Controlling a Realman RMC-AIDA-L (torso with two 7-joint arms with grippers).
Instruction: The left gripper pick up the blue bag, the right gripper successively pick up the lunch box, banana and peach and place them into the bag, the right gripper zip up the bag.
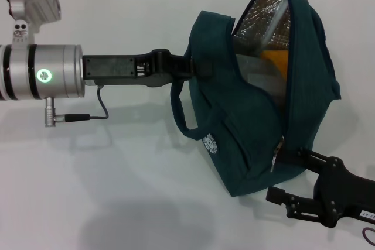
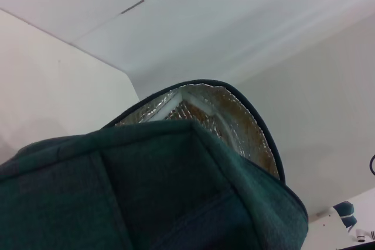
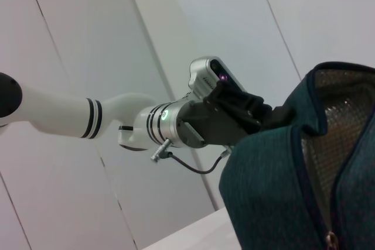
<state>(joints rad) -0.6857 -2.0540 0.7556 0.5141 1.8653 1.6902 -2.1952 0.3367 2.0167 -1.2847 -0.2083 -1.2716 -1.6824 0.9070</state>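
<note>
Teal bag (image 1: 258, 103) at centre-right of frame, clenched at its upper left edge by left gripper (image 1: 196, 65); silver lining and orange item (image 1: 274, 62) visible through open top. Right gripper (image 1: 291, 155) at lower right, open beside zipper pull (image 1: 276, 155).

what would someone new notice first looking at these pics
The dark blue-green bag dominates the middle of the head view, held steady on the white table by the left hand, which grips its left side from a black and silver arm. Its top gapes open, showing silver foil lining and something yellow-orange inside. The right hand sits low at the bag's right corner, by the zipper pull.
</note>
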